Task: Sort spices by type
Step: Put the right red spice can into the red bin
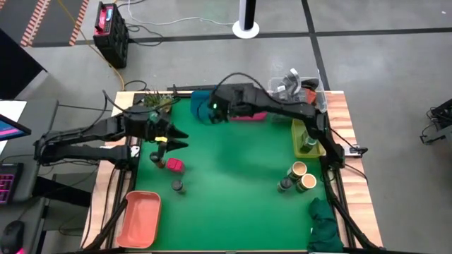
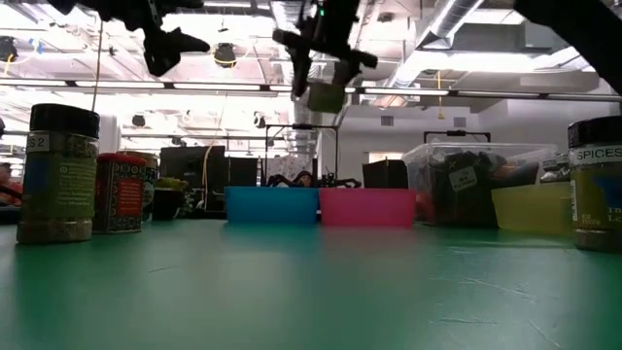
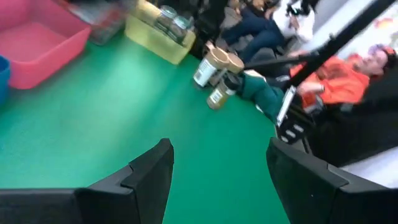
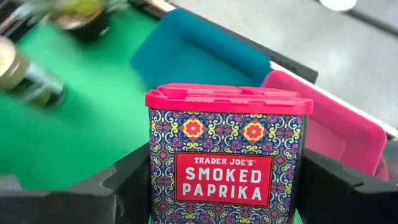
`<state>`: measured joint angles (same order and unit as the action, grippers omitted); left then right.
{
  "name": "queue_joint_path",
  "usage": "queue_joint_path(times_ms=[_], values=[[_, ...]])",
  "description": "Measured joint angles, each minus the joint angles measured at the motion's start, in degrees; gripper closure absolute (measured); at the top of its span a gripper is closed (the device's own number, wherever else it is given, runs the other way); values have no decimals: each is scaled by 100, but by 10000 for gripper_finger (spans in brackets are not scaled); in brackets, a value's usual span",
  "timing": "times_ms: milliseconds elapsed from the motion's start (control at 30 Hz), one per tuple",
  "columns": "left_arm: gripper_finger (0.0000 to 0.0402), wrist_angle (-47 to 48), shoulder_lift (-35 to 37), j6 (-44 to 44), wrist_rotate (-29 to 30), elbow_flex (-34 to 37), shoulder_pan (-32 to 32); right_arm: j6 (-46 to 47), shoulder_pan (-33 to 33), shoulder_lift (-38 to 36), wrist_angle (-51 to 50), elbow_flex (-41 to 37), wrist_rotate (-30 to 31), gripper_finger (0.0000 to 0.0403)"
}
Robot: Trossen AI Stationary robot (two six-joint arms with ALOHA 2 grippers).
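In the right wrist view, a smoked paprika tin (image 4: 227,155) with a magenta-pink lid sits between the fingers of my right gripper (image 4: 227,186). That gripper (image 1: 212,111) hangs high above the blue bin (image 1: 203,99) at the far edge, next to the pink bin (image 4: 336,130). My left gripper (image 1: 176,139) is open in the air near the table's left side, above a pink pack (image 1: 174,165) and a dark-lidded jar (image 1: 176,185). Tan-topped jars (image 1: 302,174) stand on the right, and green jars stand in the yellow bin (image 1: 308,137). My right gripper pinches the paprika tin by its two narrow side walls (image 4: 152,186), one finger (image 4: 124,183) on each side, below the pink lid (image 4: 227,99). The tin stands upright in the hold. It is lifted clear, high over the table and bins (image 2: 326,94).
A salmon tray (image 1: 138,219) lies at the near left corner and a dark green cloth (image 1: 325,226) at the near right. A clear tub of clutter (image 1: 296,85) and a potted plant (image 1: 155,102) stand along the far edge. The green mat's middle (image 1: 233,162) is bare.
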<state>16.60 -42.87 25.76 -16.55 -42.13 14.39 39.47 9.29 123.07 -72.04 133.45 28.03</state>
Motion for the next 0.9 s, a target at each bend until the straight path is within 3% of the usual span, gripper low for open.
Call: queue_joint_path(times_ms=[233,433,600,900], values=[[158,-98,-4,687,9,-152,564,-219,-1163,-14,-746,-2,1158,79],[152,-114,-630,1598,-249,-294,896,-160,-1897,-13,-778,-4,1726,78],[116,-876,-1194,1957,-914,-443,803,440,-2340,-16,-871,-4,1897,78],[43,-1151,-1698,1566,-1002,-1022,279,2200,-3015,-76,-1314,-9,2771,78]])
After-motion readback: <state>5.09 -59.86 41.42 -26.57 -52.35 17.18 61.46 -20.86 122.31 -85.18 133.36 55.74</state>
